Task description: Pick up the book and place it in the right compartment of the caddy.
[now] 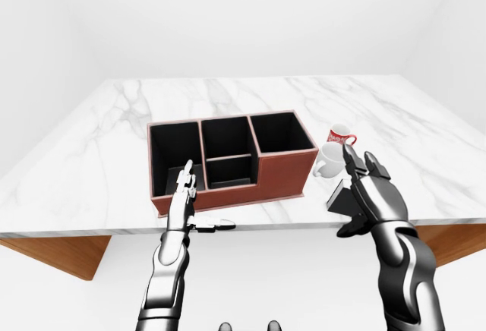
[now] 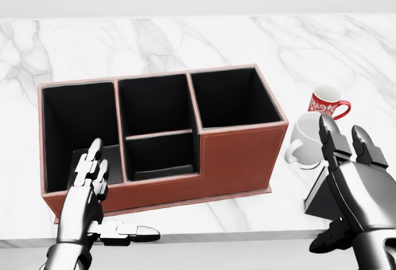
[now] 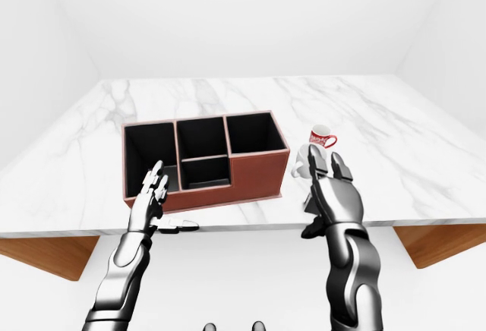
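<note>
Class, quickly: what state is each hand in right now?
Left hand: open, holding nothing.
Right hand: open, over the book, not gripping it.

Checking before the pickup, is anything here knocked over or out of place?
Nothing stands out. The caddy and both mugs stand upright, nothing has spilled, and the book lies by the counter edge, partly hidden behind the right hand.
</note>
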Motion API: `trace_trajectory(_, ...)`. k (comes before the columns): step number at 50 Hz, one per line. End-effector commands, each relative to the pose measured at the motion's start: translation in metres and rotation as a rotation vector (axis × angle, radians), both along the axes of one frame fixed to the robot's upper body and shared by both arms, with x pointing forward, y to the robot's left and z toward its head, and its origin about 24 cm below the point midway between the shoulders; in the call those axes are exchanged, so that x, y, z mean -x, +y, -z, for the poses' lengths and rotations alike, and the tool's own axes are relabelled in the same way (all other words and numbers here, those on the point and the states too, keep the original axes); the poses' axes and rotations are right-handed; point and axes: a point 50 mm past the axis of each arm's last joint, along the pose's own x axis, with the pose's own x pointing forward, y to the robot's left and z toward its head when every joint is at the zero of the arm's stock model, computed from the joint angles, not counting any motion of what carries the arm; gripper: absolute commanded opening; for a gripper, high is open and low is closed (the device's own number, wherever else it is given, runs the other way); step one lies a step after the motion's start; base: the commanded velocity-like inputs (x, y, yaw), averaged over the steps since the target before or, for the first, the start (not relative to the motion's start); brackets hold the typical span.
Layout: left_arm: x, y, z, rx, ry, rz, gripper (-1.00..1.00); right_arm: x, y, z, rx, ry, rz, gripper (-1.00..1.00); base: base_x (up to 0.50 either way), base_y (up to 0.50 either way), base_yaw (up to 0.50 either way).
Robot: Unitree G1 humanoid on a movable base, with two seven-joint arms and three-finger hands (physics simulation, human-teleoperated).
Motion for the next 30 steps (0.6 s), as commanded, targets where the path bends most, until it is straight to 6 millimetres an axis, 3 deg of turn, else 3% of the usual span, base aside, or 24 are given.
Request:
trace_trajectory(1, 0.000, 0.000, 0.000, -0.002, 0.000, 0.002, 1.00, 0.002, -0.011, 0.008, 0.020, 0.065, 0.035, 1.00, 0.00, 0.00, 0.00)
trace_trajectory(11, 0.000, 0.000, 0.001, -0.003, -0.001, 0.002, 1.00, 0.001, -0.019, 0.006, 0.007, 0.044, 0.058, 1.00, 0.00, 0.00, 0.00)
trace_trajectory(30, 0.000, 0.000, 0.001, -0.003, 0.001, 0.005, 1.00, -0.011, -0.033, 0.025, -0.030, 0.019, 0.111, 1.00, 0.00, 0.00, 0.00)
